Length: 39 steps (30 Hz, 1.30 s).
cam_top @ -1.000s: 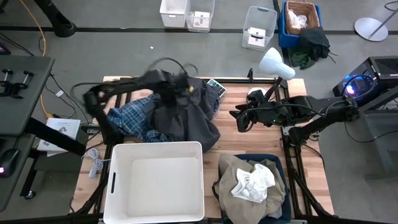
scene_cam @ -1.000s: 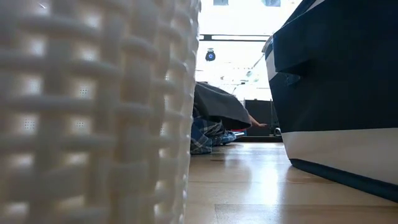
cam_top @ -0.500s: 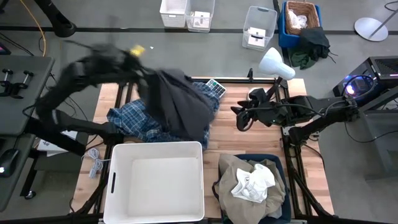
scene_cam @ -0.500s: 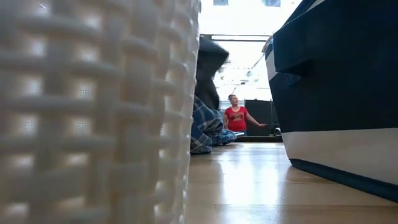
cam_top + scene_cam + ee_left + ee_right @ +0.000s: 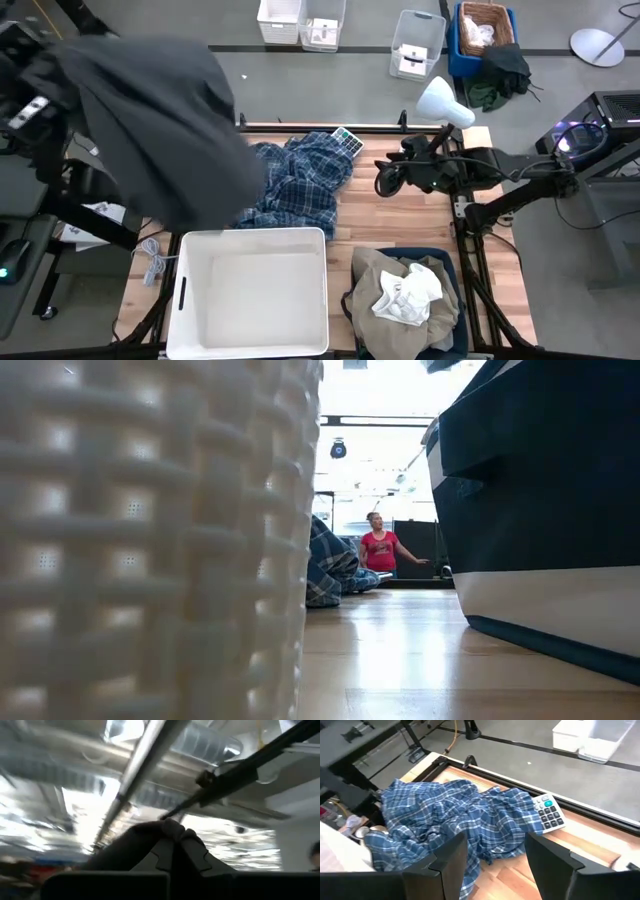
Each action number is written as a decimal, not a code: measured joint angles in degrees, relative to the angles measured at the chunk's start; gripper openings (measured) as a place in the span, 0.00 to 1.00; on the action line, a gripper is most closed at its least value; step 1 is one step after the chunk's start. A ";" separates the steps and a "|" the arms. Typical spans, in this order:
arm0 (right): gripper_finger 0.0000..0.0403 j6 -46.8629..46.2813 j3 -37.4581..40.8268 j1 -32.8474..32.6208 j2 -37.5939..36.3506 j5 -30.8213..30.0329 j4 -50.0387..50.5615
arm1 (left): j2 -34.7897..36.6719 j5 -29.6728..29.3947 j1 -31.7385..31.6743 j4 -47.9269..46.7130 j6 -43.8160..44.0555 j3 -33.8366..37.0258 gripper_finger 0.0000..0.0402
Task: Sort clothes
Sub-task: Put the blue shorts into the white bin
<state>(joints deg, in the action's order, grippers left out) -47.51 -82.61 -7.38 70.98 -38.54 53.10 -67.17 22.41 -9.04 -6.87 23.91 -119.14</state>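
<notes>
My left gripper (image 5: 172,840) is raised high over the table's left edge and is shut on the dark grey garment (image 5: 160,130), which spreads wide in the high view. The blue-and-white plaid shirt (image 5: 300,185) lies crumpled on the far middle of the table; it also shows in the right wrist view (image 5: 445,815) and the low view (image 5: 335,568). My right gripper (image 5: 385,182) is open and empty, level above the table just right of the shirt. The beige khaki garment (image 5: 385,275) and the white garment (image 5: 408,295) lie in the dark bin (image 5: 455,265). My left gripper pinches a bunched fold of the dark grey garment (image 5: 167,826) between its two shut fingers; the fold bulges out past the fingertips. The fingers point upward toward the ceiling. The garment hangs down from them, spread wide and clear of the table.
A white basket (image 5: 182,290) stands at the near left and the dark bin at the near right. A calculator (image 5: 347,140) lies at the far edge beside the shirt. Bare wood shows between shirt and bin. A person in red (image 5: 380,550) stands in the room beyond.
My left gripper has risen steeply and swung toward the table's left edge, tipping upward. The dark grey garment has come off the plaid shirt and now hangs clear of the table. The plaid shirt stays in place and now lies uncovered.
</notes>
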 joint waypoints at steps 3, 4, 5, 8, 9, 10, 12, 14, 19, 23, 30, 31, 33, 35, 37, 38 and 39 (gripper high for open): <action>0.48 -0.01 0.00 0.67 0.00 0.02 1.15 | -2.77 0.16 5.24 -0.04 1.03 0.20 0.00; 0.48 -0.02 0.00 0.75 0.00 0.02 1.48 | -3.59 0.18 7.06 -0.99 1.08 0.30 0.00; 0.48 0.00 0.00 0.79 0.00 0.02 1.78 | -4.36 0.26 8.73 -2.27 1.00 0.36 0.00; 0.48 0.00 0.00 0.79 0.00 0.04 2.00 | -5.42 0.47 13.46 -5.66 -1.62 0.36 0.00; 0.48 0.00 0.00 0.79 0.00 0.07 1.99 | -5.39 0.21 14.92 -7.35 -3.48 0.28 0.00; 0.48 0.00 0.00 0.79 0.00 0.07 1.99 | -5.25 -0.61 16.38 -9.59 -5.66 0.19 0.00; 0.48 0.00 0.00 0.77 0.00 0.10 1.99 | -4.84 -5.00 19.27 -16.68 -9.49 0.10 0.00; 0.48 0.00 0.00 0.77 0.00 0.13 1.99 | -4.51 -12.69 21.96 -25.33 -11.61 0.13 0.00; 0.48 -0.03 0.00 0.77 0.00 0.17 1.99 | -4.45 -26.99 27.93 -42.35 -8.79 0.32 0.00; 0.48 -0.02 0.00 0.77 0.00 0.17 2.34 | -4.55 -27.83 34.08 -49.95 -2.13 0.32 0.00; 0.48 -0.09 0.00 1.20 0.00 0.17 4.28 | -4.53 -26.93 45.11 -48.50 8.12 0.34 0.00; 0.48 -0.09 0.00 1.38 0.00 0.17 4.40 | -4.63 -26.38 46.34 -48.14 9.43 0.30 0.00; 0.48 -0.11 0.00 1.87 0.00 0.17 4.39 | -5.24 -24.90 48.14 -46.99 11.15 0.30 0.00; 0.48 -0.13 0.00 2.55 0.00 0.17 4.39 | -6.12 -24.84 49.08 -47.48 11.77 0.30 0.00; 0.48 -0.17 0.00 3.15 0.00 0.17 4.35 | -6.65 -27.20 49.19 -51.30 12.85 0.36 0.00; 0.48 -0.17 0.00 3.35 0.00 0.25 4.33 | -6.78 -29.01 49.15 -53.94 13.04 0.36 0.00; 0.48 -0.21 0.00 3.60 0.00 0.55 4.32 | -7.09 -31.09 49.12 -56.73 13.22 0.33 0.00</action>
<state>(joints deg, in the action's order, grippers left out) -47.72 -82.61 -3.78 70.98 -37.99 57.42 -74.27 -8.68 40.08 -63.60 37.12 -118.81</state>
